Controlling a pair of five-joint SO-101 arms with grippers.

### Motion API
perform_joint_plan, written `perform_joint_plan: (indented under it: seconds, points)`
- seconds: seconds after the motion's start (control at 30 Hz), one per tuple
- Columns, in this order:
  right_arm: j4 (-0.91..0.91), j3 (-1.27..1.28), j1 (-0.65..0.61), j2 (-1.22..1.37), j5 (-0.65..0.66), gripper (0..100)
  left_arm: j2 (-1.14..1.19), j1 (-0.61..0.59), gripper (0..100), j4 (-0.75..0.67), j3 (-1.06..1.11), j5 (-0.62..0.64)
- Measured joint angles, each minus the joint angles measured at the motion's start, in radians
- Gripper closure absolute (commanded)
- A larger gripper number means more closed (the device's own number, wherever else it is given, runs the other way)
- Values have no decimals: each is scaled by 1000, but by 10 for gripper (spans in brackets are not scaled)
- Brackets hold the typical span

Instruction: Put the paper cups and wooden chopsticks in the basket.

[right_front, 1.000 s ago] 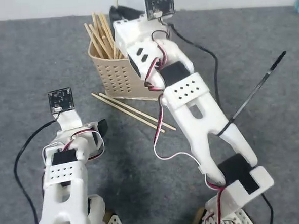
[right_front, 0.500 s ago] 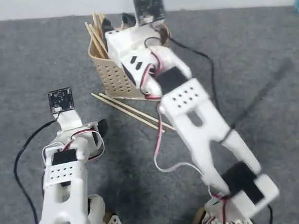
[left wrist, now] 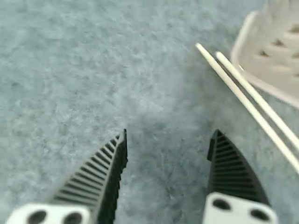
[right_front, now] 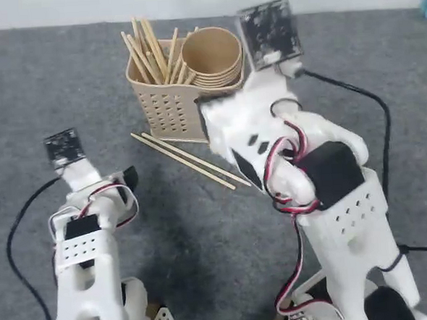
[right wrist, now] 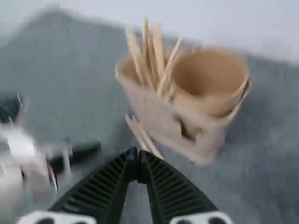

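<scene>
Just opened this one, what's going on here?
The basket already holds a stack of paper cups and a bunch of wooden chopsticks. Two loose chopsticks lie on the grey mat just in front of it. The left gripper hangs open over the mat near that pair. The right gripper is shut on nothing, set back from the basket.

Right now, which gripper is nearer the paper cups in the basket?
Right. The right gripper, shut, is close in front of the basket, facing the paper cups. The left gripper, open, is low over the mat, just short of the loose chopsticks.
</scene>
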Motion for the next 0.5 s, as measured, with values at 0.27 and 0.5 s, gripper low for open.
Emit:
perform_joint_plan:
  seconds: [0.27,0.5]
  points:
    - [12,347,-52,0,132,888,0,-87,736,0,-18,94]
    - [-422,842,-41,2,249,853,0,-143,736,0,-32,152]
